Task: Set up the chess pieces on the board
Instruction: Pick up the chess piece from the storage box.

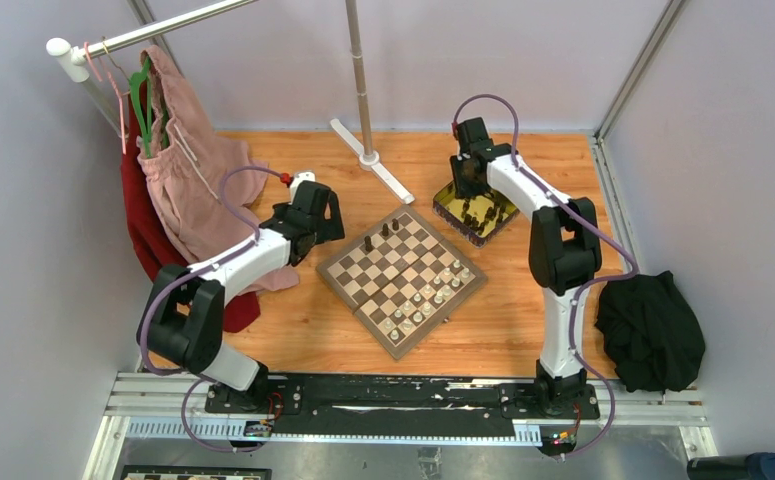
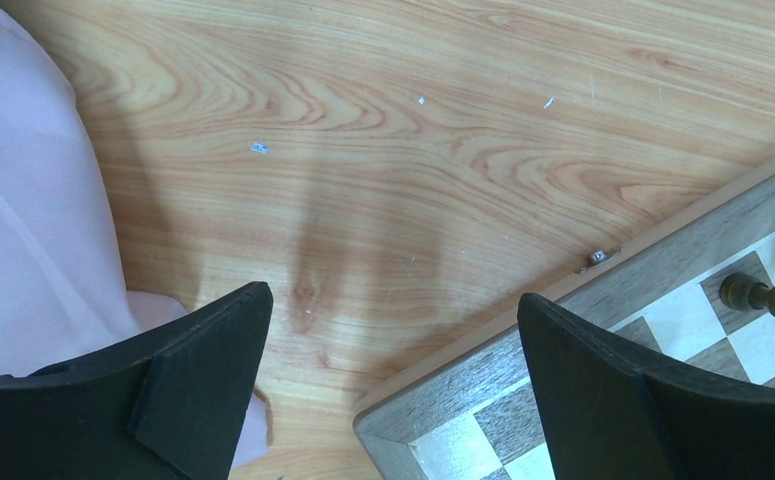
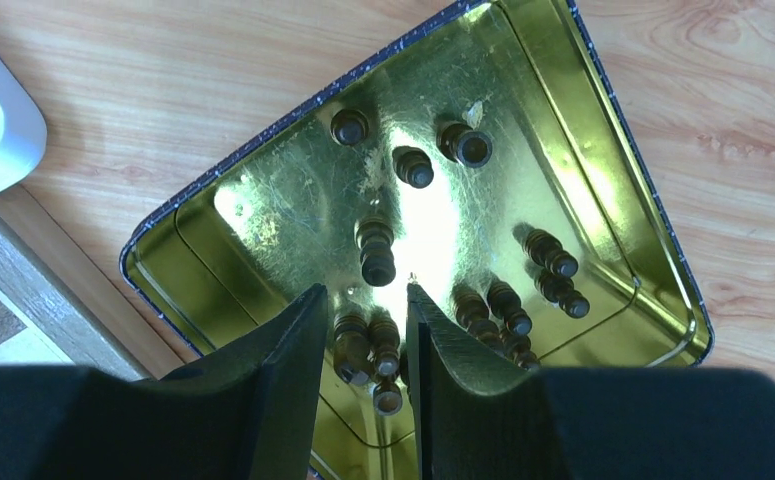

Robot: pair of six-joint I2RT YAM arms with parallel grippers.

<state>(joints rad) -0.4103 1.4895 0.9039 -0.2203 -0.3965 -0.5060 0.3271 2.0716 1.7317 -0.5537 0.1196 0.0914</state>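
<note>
The board [image 1: 403, 275] lies at an angle in the middle of the table. Three dark chess pieces [image 1: 383, 233] stand near its far corner, and several pale ones [image 1: 433, 298] line its near right side. My left gripper [image 2: 393, 340] hangs open over the board's left corner [image 2: 443, 415], with nothing between its fingers; dark pieces [image 2: 763, 293] show at the right edge. My right gripper [image 3: 363, 295] is open and low inside the gold tin [image 3: 603, 200]. Its fingertips straddle two dark pieces [image 3: 368, 345] lying there without pinching them. Several more dark pieces [image 3: 376, 250] lie around it.
Pink and red garments [image 1: 188, 170] hang from a rack at the left and drape onto the table beside my left arm. A white stand base [image 1: 373, 165] sits behind the board. A black cloth [image 1: 651, 330] lies at the right edge.
</note>
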